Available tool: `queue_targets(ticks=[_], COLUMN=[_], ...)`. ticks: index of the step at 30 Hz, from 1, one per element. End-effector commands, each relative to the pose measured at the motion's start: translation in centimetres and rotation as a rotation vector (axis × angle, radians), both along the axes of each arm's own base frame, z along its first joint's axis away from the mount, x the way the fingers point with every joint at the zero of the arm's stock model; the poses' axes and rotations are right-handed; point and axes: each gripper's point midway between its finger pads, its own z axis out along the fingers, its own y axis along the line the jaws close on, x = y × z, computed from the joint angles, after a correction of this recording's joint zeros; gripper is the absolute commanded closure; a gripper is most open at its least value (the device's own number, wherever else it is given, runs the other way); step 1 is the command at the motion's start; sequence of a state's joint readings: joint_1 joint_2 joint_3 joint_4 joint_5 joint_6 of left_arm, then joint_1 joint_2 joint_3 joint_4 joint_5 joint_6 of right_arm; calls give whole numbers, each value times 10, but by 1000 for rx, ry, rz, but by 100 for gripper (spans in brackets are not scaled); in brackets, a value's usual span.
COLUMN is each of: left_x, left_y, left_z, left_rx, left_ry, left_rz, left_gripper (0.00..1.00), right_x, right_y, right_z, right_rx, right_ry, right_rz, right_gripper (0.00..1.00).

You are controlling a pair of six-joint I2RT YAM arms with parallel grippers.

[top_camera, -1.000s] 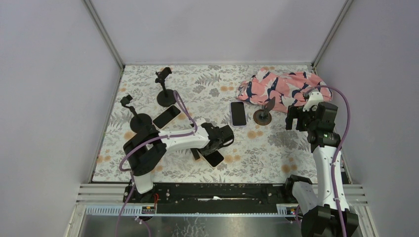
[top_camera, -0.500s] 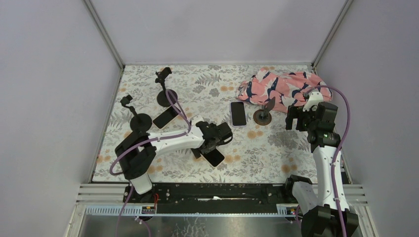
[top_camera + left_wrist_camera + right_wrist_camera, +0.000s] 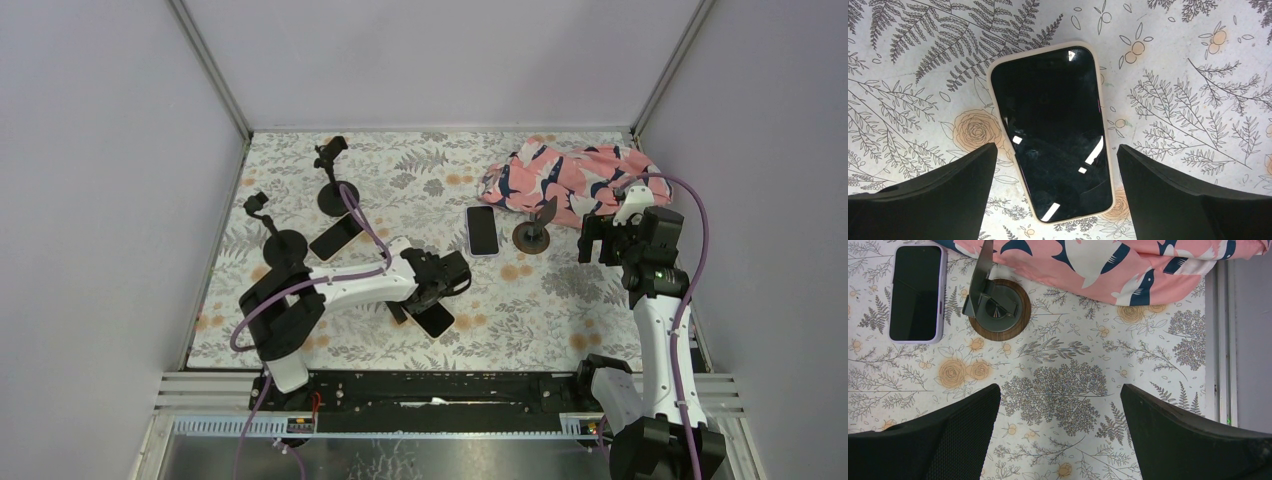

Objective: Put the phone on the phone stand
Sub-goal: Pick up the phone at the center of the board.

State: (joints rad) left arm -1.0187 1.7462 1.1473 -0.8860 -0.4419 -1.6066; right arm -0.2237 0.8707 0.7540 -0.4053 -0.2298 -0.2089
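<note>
A phone (image 3: 1050,130) in a beige case lies screen-up on the floral cloth, directly beneath my left gripper (image 3: 1056,150). That gripper is open, with one finger on each side of the phone's lower half and neither touching it. From above, this phone (image 3: 436,321) peeks out under the left gripper (image 3: 420,303). My right gripper (image 3: 1060,390) is open and empty over bare cloth. Up and to its left stands a round wooden phone stand (image 3: 995,307) with a lavender-cased phone (image 3: 916,292) lying flat beside it.
A pink patterned cloth (image 3: 570,175) is bunched at the back right, just behind the wooden stand (image 3: 531,235). Two black stands (image 3: 335,190) (image 3: 277,240) rise at the back left with a dark phone (image 3: 337,236) between them. Walls close in both sides.
The left arm has shifted slightly while its gripper stays over the beige-cased phone. The right arm has not moved.
</note>
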Motion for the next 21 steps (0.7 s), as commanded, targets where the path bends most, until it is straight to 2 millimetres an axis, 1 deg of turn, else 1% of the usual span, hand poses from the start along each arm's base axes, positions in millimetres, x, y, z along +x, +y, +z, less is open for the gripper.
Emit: queue_targets(ticks=[1, 8, 16, 21], left_x=[3, 0, -3, -12], left_y=[3, 4, 0, -3], left_z=[-12, -23, -36, -44], left_rx=[15, 33, 45, 41], left_ry=[3, 26, 67, 117], left_rz=[30, 22, 2, -16], left_gripper=[1, 1, 1, 2], right_x=[6, 6, 6, 6], right_y=[2, 1, 2, 2], right_z=[7, 8, 8, 7], right_rx=[4, 3, 6, 6], right_ry=[-31, -33, -33, -31], right_rz=[18, 18, 21, 22], right_gripper=[0, 0, 0, 0])
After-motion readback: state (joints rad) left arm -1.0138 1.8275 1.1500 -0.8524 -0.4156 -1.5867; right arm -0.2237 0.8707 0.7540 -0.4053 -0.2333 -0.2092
